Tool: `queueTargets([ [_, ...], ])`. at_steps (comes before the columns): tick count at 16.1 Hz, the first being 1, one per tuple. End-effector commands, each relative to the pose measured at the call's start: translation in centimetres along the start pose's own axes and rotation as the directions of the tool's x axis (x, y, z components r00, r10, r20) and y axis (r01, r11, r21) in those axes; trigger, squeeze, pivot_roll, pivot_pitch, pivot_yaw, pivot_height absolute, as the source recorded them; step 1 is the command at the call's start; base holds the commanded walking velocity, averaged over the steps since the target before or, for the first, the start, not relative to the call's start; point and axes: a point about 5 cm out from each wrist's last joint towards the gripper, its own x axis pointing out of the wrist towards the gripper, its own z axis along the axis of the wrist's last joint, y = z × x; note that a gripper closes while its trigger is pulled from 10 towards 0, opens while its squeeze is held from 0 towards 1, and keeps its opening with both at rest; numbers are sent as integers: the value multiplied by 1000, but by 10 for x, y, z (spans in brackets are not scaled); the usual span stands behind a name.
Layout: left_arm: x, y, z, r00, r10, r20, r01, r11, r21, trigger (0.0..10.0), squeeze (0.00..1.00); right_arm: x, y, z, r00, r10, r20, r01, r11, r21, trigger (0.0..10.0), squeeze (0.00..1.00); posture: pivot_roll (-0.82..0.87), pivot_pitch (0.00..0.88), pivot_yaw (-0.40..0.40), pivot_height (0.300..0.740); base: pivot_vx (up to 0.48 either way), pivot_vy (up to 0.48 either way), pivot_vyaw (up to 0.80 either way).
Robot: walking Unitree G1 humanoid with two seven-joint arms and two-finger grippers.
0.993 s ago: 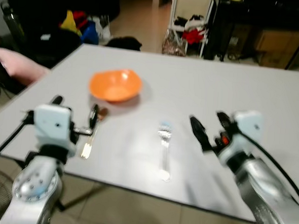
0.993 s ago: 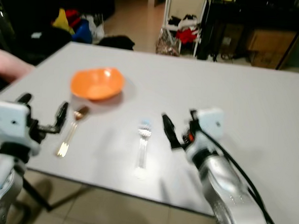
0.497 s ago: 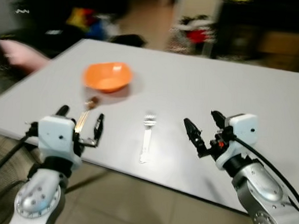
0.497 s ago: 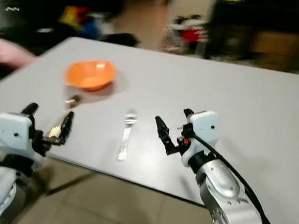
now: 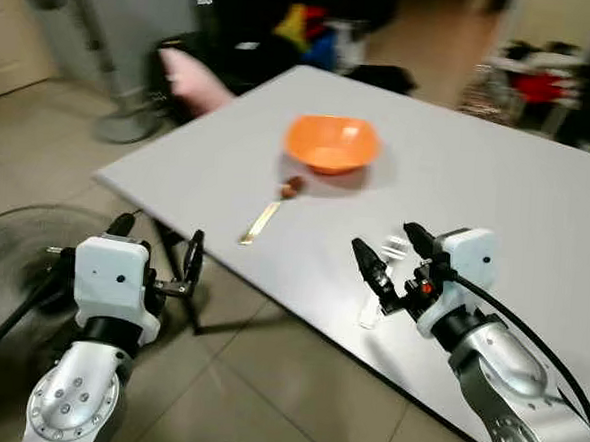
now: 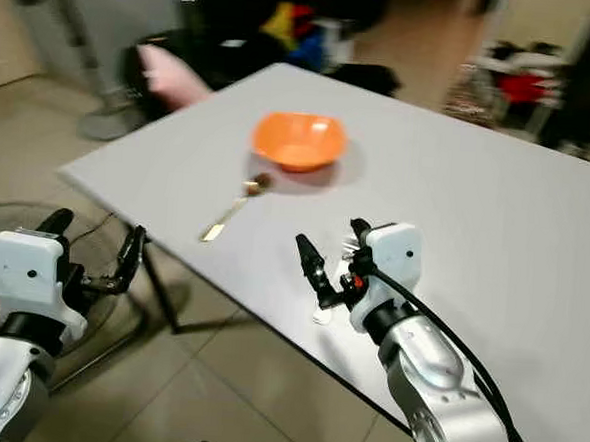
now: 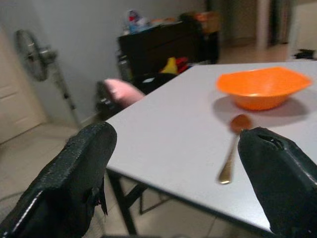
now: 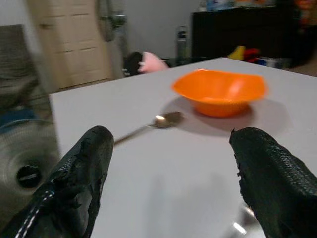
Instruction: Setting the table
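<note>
Left gripper [image 5: 158,253] at lower left of the left eye view, fingers spread wide and holding nothing, hanging off the table's near corner above the tiled floor [image 5: 265,380]. Right gripper [image 5: 393,257] at lower centre-right, likewise spread wide and empty, poised well above the table [image 5: 478,172] near its front edge. Directly beneath and between its fingers, a pale fork [image 5: 373,308], blurred, lying on the table close to the edge. Further out toward upper centre, a gold spoon [image 5: 267,213] lying slanted, bowl end near the orange bowl [image 5: 332,143], which sits upright on the table.

From the left wrist view, the table seen from low at its corner: spoon [image 7: 233,148] and orange bowl [image 7: 260,87] between the two black fingers [image 7: 74,173], plus a standing fan [image 7: 37,49] against the wall and a pink cushion-like thing [image 7: 121,91] past the table's far side. From the right wrist view, a cream door [image 8: 69,42] in the background, a round fan on the floor [image 8: 25,168] at lower left, and a glint of the fork [image 8: 240,223] at the bottom edge.
</note>
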Motion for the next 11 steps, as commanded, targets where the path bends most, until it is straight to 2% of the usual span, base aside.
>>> queueTargets([
  [1, 0, 0, 0, 1000, 11, 1, -11, 1000, -1, 10000, 0, 1, -1, 4, 1000, 7, 20, -6, 1000, -9, 10000, 0, -82, 0, 60, 740, 0, 0, 800],
  [11, -2, -3, -2, 1000, 8, -11, -8, 1000, -1, 10000, 0, -2, 0, 1, 999, 39, 11, -39, 999, -9, 10000, 0, -96, 0, 50, 740, 0, 0, 800],
])
